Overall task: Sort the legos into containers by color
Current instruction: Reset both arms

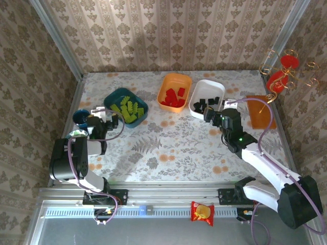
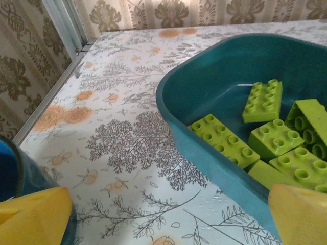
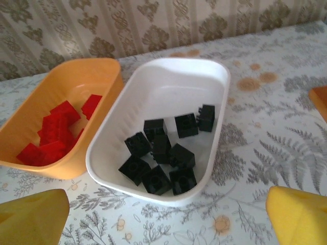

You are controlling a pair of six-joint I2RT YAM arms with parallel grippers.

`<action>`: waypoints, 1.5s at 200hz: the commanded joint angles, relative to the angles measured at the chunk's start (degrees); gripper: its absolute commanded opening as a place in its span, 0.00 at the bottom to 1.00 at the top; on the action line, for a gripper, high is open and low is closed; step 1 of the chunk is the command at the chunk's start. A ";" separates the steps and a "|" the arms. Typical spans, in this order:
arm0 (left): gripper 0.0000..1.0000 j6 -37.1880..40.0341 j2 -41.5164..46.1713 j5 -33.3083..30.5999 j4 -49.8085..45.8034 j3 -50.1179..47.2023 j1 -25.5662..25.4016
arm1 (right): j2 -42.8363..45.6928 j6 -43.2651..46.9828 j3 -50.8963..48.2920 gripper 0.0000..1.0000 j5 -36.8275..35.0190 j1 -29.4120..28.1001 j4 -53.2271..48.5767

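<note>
1. The walls (image 1: 168, 30) carry beige wallpaper with a damask pattern in stripes.
2. The table (image 1: 168, 148) has a white cloth with grey leaves and orange flowers.
3. A metal rail (image 1: 173, 194) runs along its near edge.

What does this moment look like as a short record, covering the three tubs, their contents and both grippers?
teal tub: lime green bricks
orange tub: red bricks
white tub: black bricks
left gripper: open, empty, low beside the teal tub
right gripper: open, empty, on the near side of the white tub
sorting: every brick in view lies in a tub, one colour per tub
</note>
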State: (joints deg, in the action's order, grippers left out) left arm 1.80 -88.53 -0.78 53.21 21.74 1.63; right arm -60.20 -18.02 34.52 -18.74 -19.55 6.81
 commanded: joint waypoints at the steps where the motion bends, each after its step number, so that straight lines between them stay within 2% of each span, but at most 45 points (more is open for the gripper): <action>1: 1.00 -0.81 -0.48 2.24 2.74 -1.24 0.28 | 0.34 6.56 -3.41 1.00 4.38 0.98 8.62; 16: 1.00 -0.33 -0.79 -10.34 3.48 -1.26 -3.40 | 0.78 6.90 -5.31 1.00 3.15 3.01 12.47; 23: 1.00 0.36 -0.90 -12.63 3.61 -1.11 -4.56 | 0.75 7.52 -5.92 1.00 3.36 4.70 13.53; 56: 1.00 1.92 -1.03 -10.62 3.15 -0.74 -5.23 | -3.94 10.12 -8.40 1.00 5.70 12.35 21.06; 77: 1.00 2.24 -1.04 -9.90 2.94 -0.64 -5.24 | -10.90 12.38 -8.47 1.00 5.61 13.75 27.17; 84: 1.00 2.24 -1.03 -9.88 2.87 -0.60 -5.22 | -11.24 13.29 -6.82 1.00 6.32 14.20 24.52; 100: 1.00 2.23 -1.06 -9.92 2.94 -0.64 -5.23 | -12.67 16.07 -7.65 1.00 6.13 14.98 30.29; 127: 1.00 2.24 -1.03 -9.89 2.89 -0.64 -5.23 | -13.92 14.66 -7.59 1.00 5.58 17.28 25.99; 155: 1.00 2.20 -1.10 -9.90 2.89 -0.64 -5.21 | -21.30 12.12 -11.63 1.00 8.45 19.65 37.79; 181: 1.00 2.24 -1.06 -9.95 2.95 -0.64 -5.21 | -28.06 14.27 -12.69 1.00 13.09 19.56 46.44; 192: 1.00 2.21 -1.08 -9.90 2.93 -0.58 -5.23 | -26.76 14.08 -11.88 1.00 13.16 19.55 42.40; 300: 1.00 2.14 -1.11 -9.75 2.60 -0.45 -5.12 | -27.16 14.33 -11.93 1.00 12.51 19.33 43.24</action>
State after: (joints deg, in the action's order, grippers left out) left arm 2.66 -89.14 -10.15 55.81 21.34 -3.46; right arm -87.74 -4.62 22.13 -6.79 0.10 47.75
